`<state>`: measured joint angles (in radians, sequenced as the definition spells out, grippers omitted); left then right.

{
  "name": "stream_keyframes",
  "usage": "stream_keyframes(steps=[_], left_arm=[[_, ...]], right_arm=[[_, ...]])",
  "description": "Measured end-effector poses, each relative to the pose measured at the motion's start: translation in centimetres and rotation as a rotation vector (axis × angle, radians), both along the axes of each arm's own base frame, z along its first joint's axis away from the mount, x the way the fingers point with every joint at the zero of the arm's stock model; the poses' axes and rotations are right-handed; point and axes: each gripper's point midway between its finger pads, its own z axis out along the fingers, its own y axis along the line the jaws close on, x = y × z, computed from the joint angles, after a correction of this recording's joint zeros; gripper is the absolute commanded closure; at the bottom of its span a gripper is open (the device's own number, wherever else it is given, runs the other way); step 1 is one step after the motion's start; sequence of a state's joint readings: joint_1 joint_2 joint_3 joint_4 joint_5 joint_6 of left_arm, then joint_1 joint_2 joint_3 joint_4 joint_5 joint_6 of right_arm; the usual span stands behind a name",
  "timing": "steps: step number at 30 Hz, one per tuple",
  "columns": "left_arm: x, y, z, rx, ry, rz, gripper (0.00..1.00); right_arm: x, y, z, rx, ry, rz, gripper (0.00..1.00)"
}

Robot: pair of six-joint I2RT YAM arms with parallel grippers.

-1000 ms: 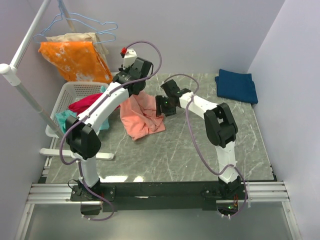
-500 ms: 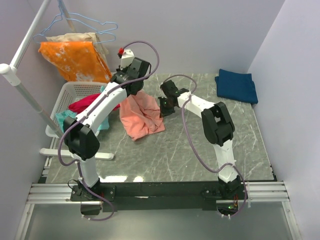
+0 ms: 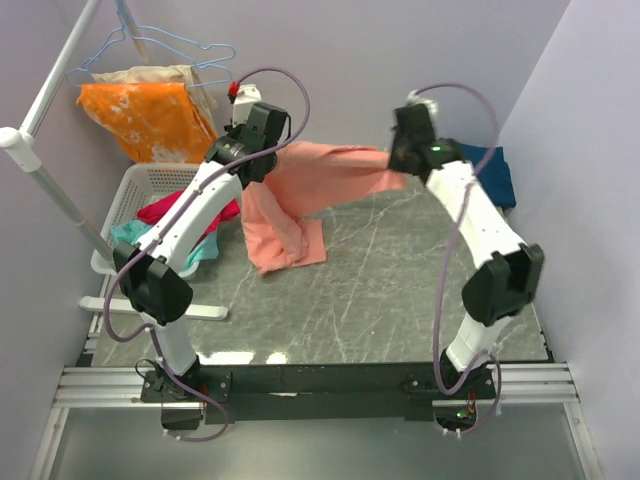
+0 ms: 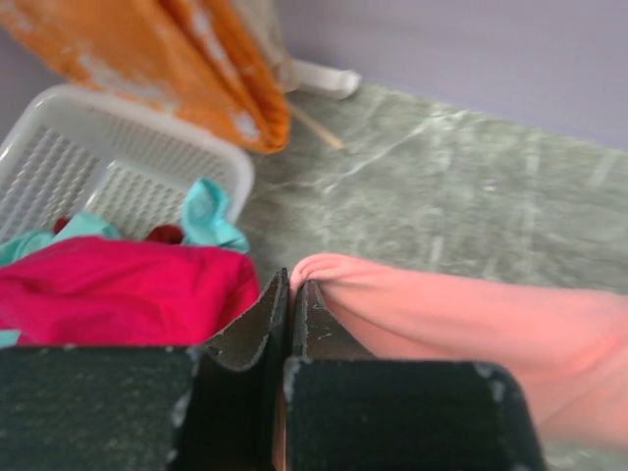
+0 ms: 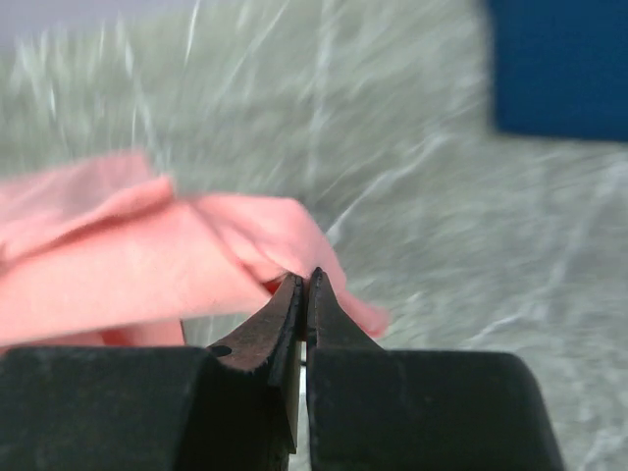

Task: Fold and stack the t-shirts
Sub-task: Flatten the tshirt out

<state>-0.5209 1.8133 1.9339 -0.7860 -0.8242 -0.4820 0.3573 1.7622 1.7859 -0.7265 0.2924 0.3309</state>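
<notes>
The salmon-pink t-shirt (image 3: 320, 185) is held in the air, stretched between the two arms across the far half of the table (image 3: 380, 300), from about 11 o'clock to 1 o'clock. Its lower part hangs down and rests crumpled on the marble at about 10 o'clock. The left gripper (image 4: 289, 285) is pressed together on one bunched edge, and the right gripper (image 5: 306, 280) is pinched on a small fold near the other end.

Only a thin lip of cloth is caught by the right jaws, so it is judged that this end could be pulled free if the stretch is tightened. The navy t-shirt (image 3: 497, 178), folded at 1 o'clock, lies just behind the right arm and could be brushed or dragged out of shape.

Compared with a second ago, the right gripper is no longer spread and low beside the heap near the table's centre. It has been closed, raised and carried to 1 o'clock, and the shirt has been drawn out from a hanging bundle.
</notes>
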Motion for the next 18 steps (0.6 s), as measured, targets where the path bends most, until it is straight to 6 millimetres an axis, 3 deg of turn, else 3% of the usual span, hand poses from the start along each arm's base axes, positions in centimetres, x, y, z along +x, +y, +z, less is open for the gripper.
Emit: stream_keyframes(steps=[3, 5, 11, 14, 18], left_arm=[[0.1, -1.3, 1.5, -0.034, -0.025, -0.073, 0.99], [0.0, -2.5, 2.4, -0.057, -0.039, -0.130, 0.99], [-0.7, -3.4, 5.7, -0.103, -0.101, -0.226, 0.99], [-1.4, -3.6, 8.8, -0.139, -0.180, -0.273, 0.99], [-2.8, -3.4, 14.5, -0.167, -0.322, -0.312, 0.99]], right_arm=[[-0.1, -3.9, 4.2, 0.020, -0.092, -0.085, 1.00], [-0.7, -5.2, 6.6, 0.029, -0.147, -0.114, 1.00], [-3.7, -5.8, 12.8, 0.083, -0.293, -0.108, 1.00], [-5.0, -5.8, 16.0, 0.124, -0.381, -0.089, 1.00], [-7.2, -5.6, 19.7, 0.184, -0.499, -0.045, 1.00]])
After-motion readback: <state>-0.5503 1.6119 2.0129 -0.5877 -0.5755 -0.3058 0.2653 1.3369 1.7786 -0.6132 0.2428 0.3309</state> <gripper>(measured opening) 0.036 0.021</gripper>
